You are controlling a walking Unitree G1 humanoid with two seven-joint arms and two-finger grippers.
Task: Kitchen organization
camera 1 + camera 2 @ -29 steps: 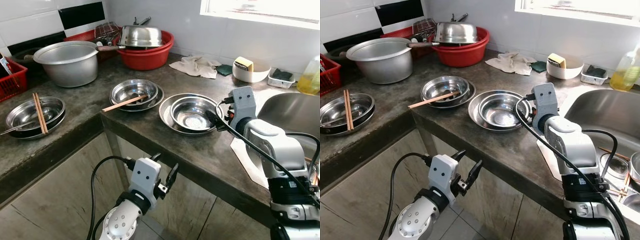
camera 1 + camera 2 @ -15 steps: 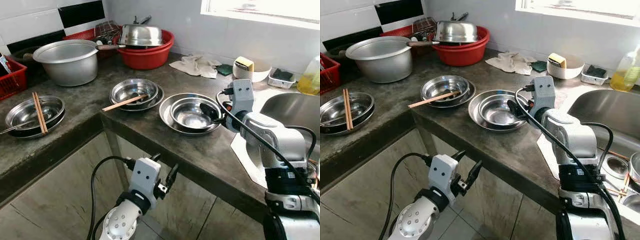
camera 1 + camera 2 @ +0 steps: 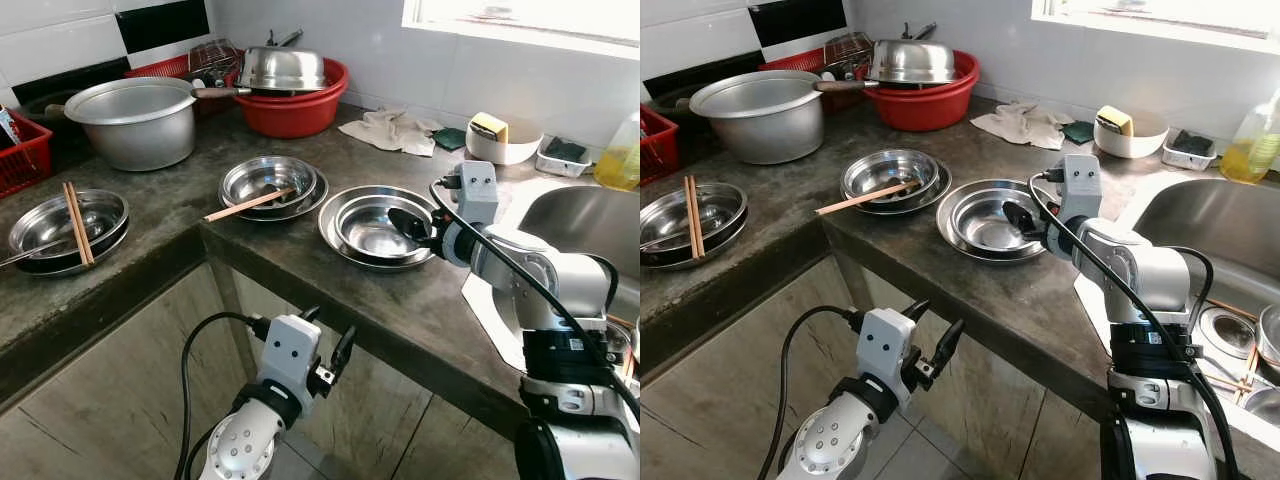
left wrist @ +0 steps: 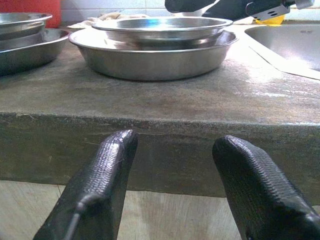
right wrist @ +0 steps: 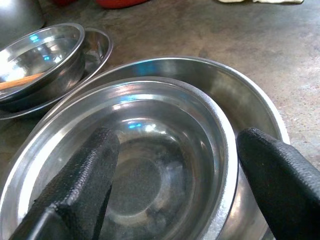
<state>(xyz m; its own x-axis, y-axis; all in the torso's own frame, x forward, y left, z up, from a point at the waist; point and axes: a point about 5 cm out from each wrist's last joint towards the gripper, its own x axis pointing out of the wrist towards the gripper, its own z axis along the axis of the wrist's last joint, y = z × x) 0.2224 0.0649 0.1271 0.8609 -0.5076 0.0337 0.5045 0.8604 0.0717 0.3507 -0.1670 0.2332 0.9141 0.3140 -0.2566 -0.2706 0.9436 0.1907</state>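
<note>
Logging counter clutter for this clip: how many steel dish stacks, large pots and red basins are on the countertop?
Steel dish stacks: 3 (left stack, middle stack, right stack)
Large grey pot: 1
Red basin: 1
Total: 5

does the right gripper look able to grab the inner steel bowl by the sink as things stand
Probably yes: the right gripper is open at the inner bowl, one finger over its inside, one outside the rim. Nothing lies in the way.
</note>
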